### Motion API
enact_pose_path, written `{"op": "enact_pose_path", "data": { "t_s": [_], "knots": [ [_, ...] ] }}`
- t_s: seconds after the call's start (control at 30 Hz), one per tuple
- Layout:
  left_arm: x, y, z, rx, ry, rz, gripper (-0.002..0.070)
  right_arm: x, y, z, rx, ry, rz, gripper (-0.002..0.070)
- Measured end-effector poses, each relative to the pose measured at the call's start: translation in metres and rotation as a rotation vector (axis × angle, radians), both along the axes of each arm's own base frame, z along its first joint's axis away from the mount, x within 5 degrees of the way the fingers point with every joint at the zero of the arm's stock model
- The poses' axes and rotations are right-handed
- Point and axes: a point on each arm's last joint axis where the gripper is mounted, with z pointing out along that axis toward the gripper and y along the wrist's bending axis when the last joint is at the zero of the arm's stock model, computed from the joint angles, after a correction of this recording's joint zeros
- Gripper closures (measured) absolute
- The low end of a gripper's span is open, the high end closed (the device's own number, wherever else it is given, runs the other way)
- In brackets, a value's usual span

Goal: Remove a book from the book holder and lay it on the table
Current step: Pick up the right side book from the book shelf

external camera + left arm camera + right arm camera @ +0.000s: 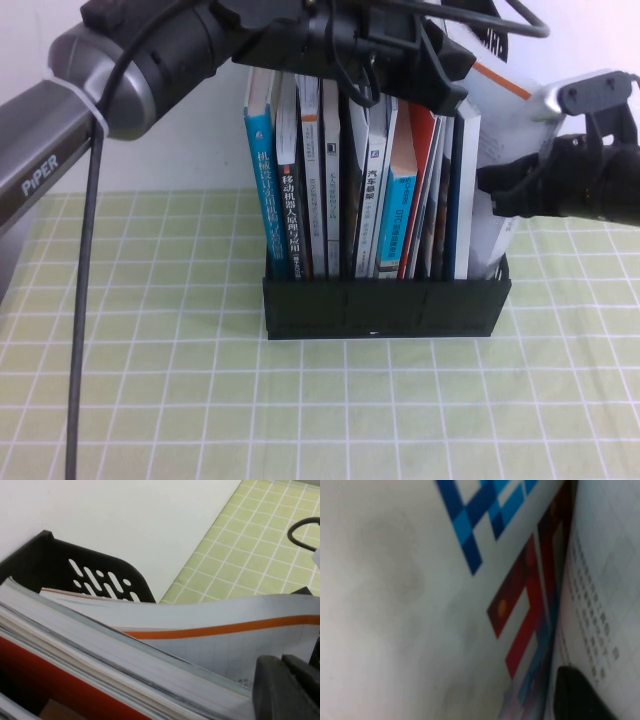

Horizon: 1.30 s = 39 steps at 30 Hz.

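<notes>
The black book holder (385,308) stands mid-table, packed with upright books. The white book with the orange stripe (497,85) is at its right end, leaning out to the right. In the left wrist view the book (235,647) bows, its orange stripe across it. My left gripper (435,85) hangs over the book tops beside the white book. It is shut, its fingers (272,690) together against the cover. My right gripper (497,195) is at the holder's right end, against the white book's side. The book's printed page (610,580) fills the right wrist view's edge.
A light blue-spined book (260,170) stands at the holder's left end and a red-covered one (420,150) near the white book. The holder's slotted end wall (95,577) shows beyond the books. The green grid table (320,410) lies in front. A black cable (85,300) hangs at left.
</notes>
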Motion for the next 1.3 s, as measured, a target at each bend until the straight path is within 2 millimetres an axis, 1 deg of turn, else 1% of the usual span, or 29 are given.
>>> {"op": "enact_pose_path", "data": {
  "t_s": [0.17,0.23,0.3,0.37,0.5,0.6,0.67,0.77,0.83,0.93,1.03,1.1,1.2,1.3],
  "knots": [
    [0.000,0.000,0.000,0.000,0.000,0.000,0.0678,0.002,0.002,0.009,-0.013,-0.034,0.006,0.0510],
    [0.000,0.000,0.000,-0.002,0.003,0.002,0.0678,-0.001,0.000,0.019,-0.011,-0.059,-0.003,0.0510],
    [0.000,0.000,0.000,-0.009,0.015,0.008,0.0678,-0.006,-0.001,0.037,-0.007,-0.106,-0.011,0.0510],
    [-0.001,0.001,0.002,-0.013,0.021,0.012,0.0678,-0.013,-0.004,0.062,0.001,-0.175,-0.028,0.0510],
    [-0.015,0.006,0.017,-0.001,0.032,-0.016,0.0678,-0.031,-0.009,0.113,0.046,-0.305,-0.054,0.0510],
    [-0.035,0.016,0.039,0.007,0.035,-0.044,0.0678,-0.051,-0.013,0.147,0.088,-0.392,-0.058,0.0510],
    [-0.051,0.025,0.059,0.010,0.014,-0.046,0.0678,-0.066,-0.014,0.166,0.114,-0.450,-0.041,0.0510],
    [-0.074,0.042,0.088,0.003,-0.039,-0.017,0.0678,-0.088,-0.016,0.192,0.147,-0.527,-0.012,0.0510],
    [-0.088,0.052,0.104,-0.001,-0.071,0.014,0.0678,-0.104,-0.016,0.207,0.182,-0.568,0.026,0.0510],
    [-0.109,0.070,0.125,0.006,-0.098,0.068,0.0678,-0.129,-0.011,0.230,0.280,-0.588,0.132,0.0510],
    [-0.131,0.088,0.141,0.018,-0.105,0.122,0.0678,-0.151,-0.003,0.240,0.312,-0.547,0.297,0.0510],
    [-0.143,0.098,0.148,0.042,-0.109,0.153,0.0678,-0.161,0.003,0.240,0.312,-0.478,0.411,0.0510],
    [-0.164,0.118,0.159,0.074,-0.128,0.224,0.0678,-0.172,0.008,0.230,0.269,-0.339,0.538,0.0511],
    [-0.188,0.139,0.175,0.048,-0.159,0.309,0.0678,-0.180,0.009,0.218,0.151,-0.237,0.630,0.0511]
  ]
}}
